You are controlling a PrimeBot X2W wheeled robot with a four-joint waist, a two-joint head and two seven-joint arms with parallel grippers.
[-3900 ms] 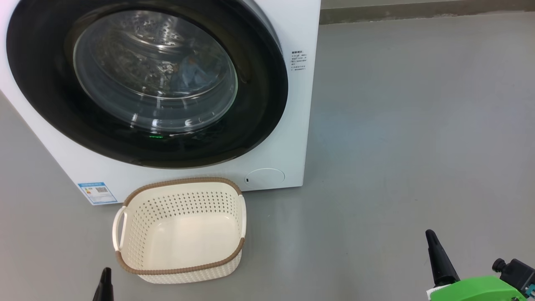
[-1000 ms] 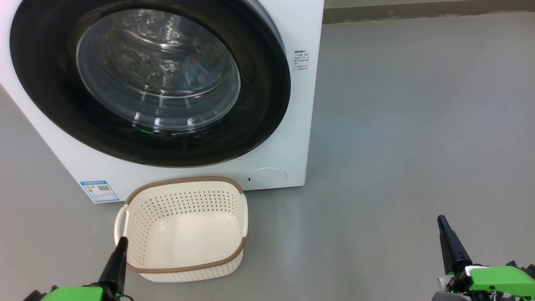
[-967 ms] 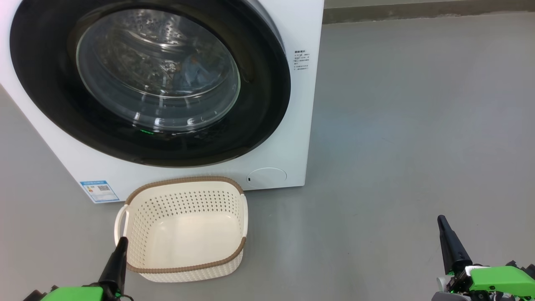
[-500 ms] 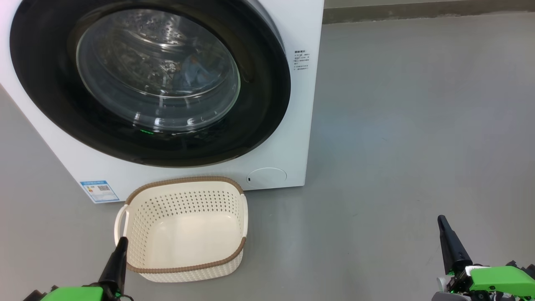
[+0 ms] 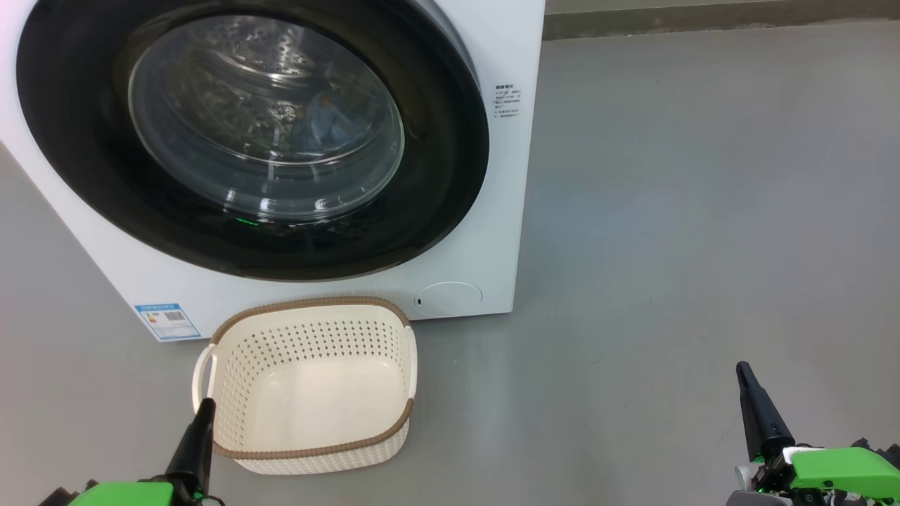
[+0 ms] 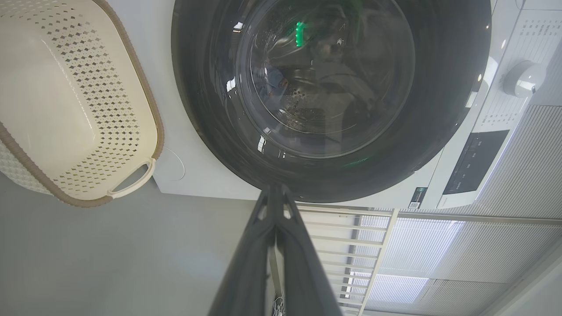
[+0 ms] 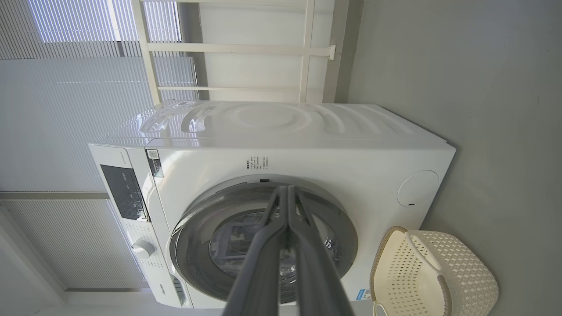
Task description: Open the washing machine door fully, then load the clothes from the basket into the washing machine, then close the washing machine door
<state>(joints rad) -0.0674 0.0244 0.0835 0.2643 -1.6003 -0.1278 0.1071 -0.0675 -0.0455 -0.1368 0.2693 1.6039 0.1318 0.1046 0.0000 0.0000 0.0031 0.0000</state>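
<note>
Left claw [image 5: 204,411] at 7 o'clock, fingers pressed together, holding nothing, tip overlapping basket's near-left corner in head view. Basket [image 5: 309,450] on floor [image 5: 668,211], empty, at 6 o'clock from washing machine door [image 5: 450,176]. Door shut on washing machine [image 5: 513,56]. Clothes [image 5: 327,126], bluish bundle, inside drum behind glass. Right claw [image 5: 744,376] at 4 o'clock, pinched together, empty, well apart from basket.

place: laundry room | cues: washing machine [image 7: 333,166], window blinds [image 7: 52,109], bare grey floor [image 5: 703,176]
</note>
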